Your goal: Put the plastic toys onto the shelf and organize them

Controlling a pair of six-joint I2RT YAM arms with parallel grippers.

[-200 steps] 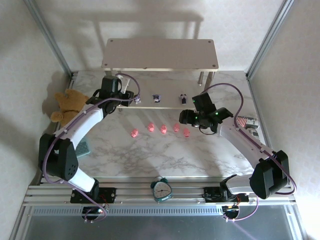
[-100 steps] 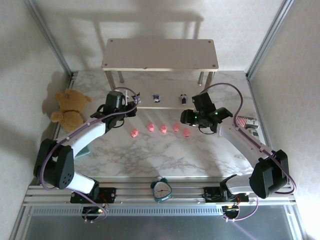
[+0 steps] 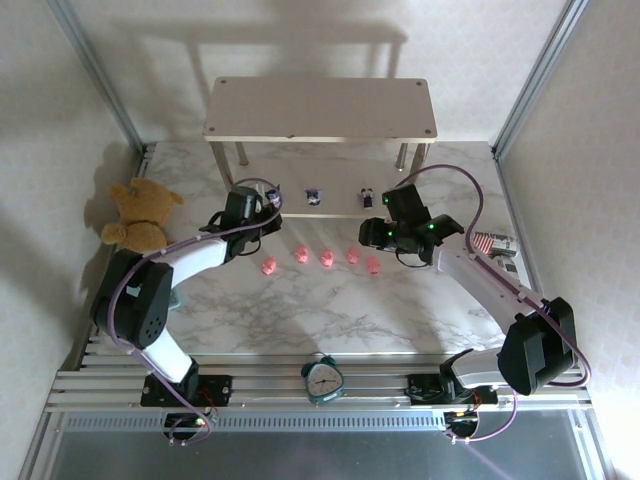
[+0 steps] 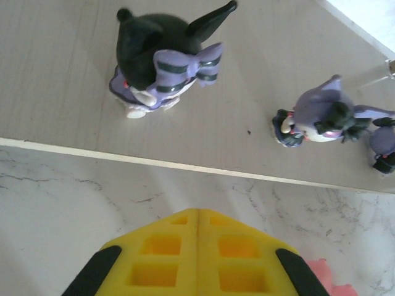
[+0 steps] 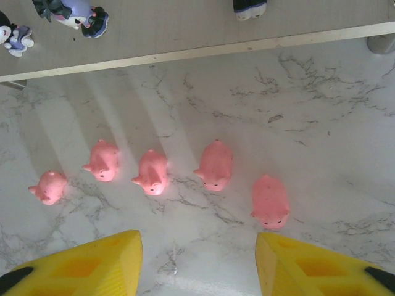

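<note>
Found the left end effector point(image 4: 197, 213) shut on nothing, yellow fingers pressed together; a second earlier part open at the left end of the shelf's point(image 3: 320, 105) lower board. Since then drawn nearer and a little right, to just off that board's near edge, above the marble worktop point(image 3: 330, 310). Saw a black-and-purple figurine point(image 4: 162, 65) upright on the lower board just beyond the fingertips, with two more purple figurines point(image 4: 318, 117) further right on the same board. Found the right end effector point(image 5: 197, 240) narrowed from its earlier spread to about half open, empty and hardly shifted, hovering over the right end of the row of five pink pigs point(image 5: 152, 172) on the worktop just near of the shelf, rightmost pig point(image 5: 270, 202) just beyond one fingertip.
</note>
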